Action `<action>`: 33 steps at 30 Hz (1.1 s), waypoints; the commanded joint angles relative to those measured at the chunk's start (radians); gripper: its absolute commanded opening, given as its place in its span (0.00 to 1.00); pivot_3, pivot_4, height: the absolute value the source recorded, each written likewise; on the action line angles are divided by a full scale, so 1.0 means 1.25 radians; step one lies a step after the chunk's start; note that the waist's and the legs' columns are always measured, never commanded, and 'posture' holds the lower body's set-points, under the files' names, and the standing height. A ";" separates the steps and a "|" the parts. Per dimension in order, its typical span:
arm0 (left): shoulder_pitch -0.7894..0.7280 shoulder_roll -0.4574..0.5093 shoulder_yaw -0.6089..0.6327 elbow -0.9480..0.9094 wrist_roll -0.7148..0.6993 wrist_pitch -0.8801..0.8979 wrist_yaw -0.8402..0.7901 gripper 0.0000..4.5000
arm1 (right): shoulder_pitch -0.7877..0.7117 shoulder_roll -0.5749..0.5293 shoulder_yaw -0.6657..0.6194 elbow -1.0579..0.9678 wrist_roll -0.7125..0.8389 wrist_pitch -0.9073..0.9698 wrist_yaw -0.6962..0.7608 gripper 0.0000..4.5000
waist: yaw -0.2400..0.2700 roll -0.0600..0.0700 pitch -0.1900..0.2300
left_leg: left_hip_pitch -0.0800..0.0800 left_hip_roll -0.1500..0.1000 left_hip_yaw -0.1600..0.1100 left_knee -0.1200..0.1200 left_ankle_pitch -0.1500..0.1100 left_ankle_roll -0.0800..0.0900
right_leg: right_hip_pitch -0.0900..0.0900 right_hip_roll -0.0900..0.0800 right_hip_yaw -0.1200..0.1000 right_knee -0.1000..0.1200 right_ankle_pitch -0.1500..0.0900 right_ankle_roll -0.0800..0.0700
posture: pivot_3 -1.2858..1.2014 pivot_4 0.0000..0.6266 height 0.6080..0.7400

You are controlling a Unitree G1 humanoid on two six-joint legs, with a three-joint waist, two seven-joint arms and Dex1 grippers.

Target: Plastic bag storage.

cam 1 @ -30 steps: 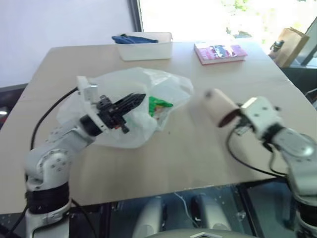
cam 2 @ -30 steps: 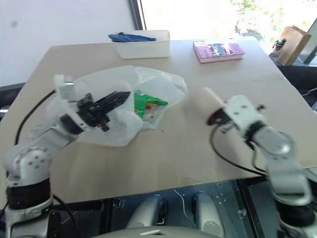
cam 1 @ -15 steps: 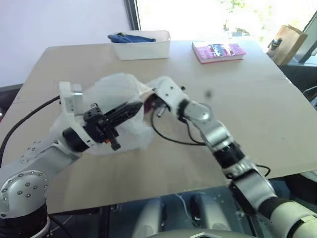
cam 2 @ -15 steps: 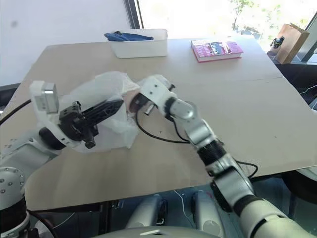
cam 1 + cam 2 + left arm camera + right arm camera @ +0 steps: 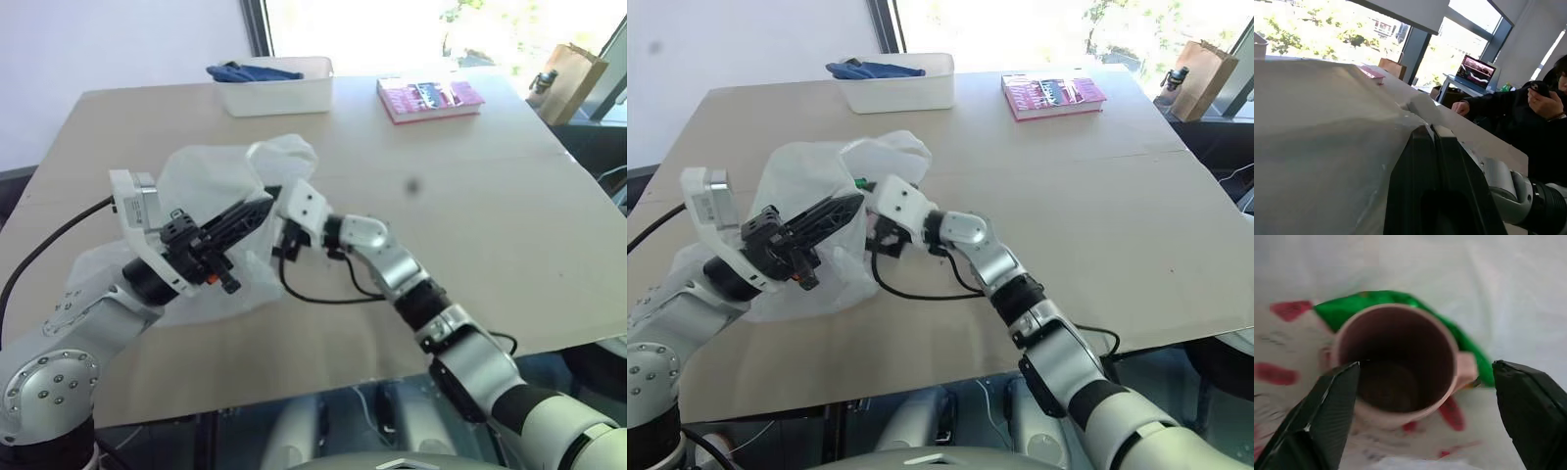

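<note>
Translucent white plastic forms the plastic bag [image 5: 211, 186], which is heaped on the desk [image 5: 470, 196] towards nine o'clock from the desk's middle. The bag's film is pinched between the closed fingers of the left claw [image 5: 257, 207], which is pointed towards two o'clock. The right claw [image 5: 1425, 396] is pushed into the bag from the three o'clock side, and its fingers [image 5: 1327, 411] are spread wide apart. Between them, untouched by either finger, a pink mug [image 5: 1396, 357] is seen lying inside the bag with its mouth open to the wrist camera, and a green snack packet [image 5: 1352, 308] is lying against it. At the desk's twelve o'clock edge a white tub [image 5: 279, 90] with blue cloth is placed, and at one o'clock a pink book [image 5: 431, 98].
</note>
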 commanded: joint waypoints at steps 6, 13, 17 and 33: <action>0.038 0.004 0.029 0.007 -0.026 -0.026 -0.030 0.00 | 0.071 -0.128 -0.039 -0.281 -0.004 0.126 0.005 0.91 | 0.001 0.000 0.000 | 0.001 0.000 0.000 0.000 0.000 0.000 | 0.000 0.000 0.000 0.002 0.000 0.000 | 0.52 0.24 1.00; 0.060 0.015 0.038 0.002 -0.036 -0.029 -0.044 0.00 | -0.057 -0.165 -0.110 -0.130 -0.086 0.251 -0.189 0.91 | -0.002 0.000 0.000 | 0.002 0.000 0.002 0.000 0.001 -0.001 | 0.000 0.000 0.000 0.003 0.000 0.000 | 0.52 0.24 1.00; 0.065 0.021 0.036 -0.016 -0.050 -0.029 -0.040 0.00 | -0.188 -0.122 -0.132 0.131 -0.096 0.173 -0.248 0.91 | -0.004 0.000 0.000 | 0.002 0.000 0.002 0.000 0.001 -0.002 | 0.000 0.001 0.001 0.003 0.000 -0.001 | 0.52 0.24 1.00; 0.253 0.114 0.131 -0.124 -0.220 -0.013 -0.137 0.00 | -0.374 -0.024 -0.220 0.542 -0.086 -0.027 -0.280 0.41 | -0.003 0.002 0.001 | -0.008 0.000 -0.003 -0.001 0.001 -0.002 | -0.007 0.000 -0.003 -0.001 0.000 -0.002 | 0.52 0.24 1.00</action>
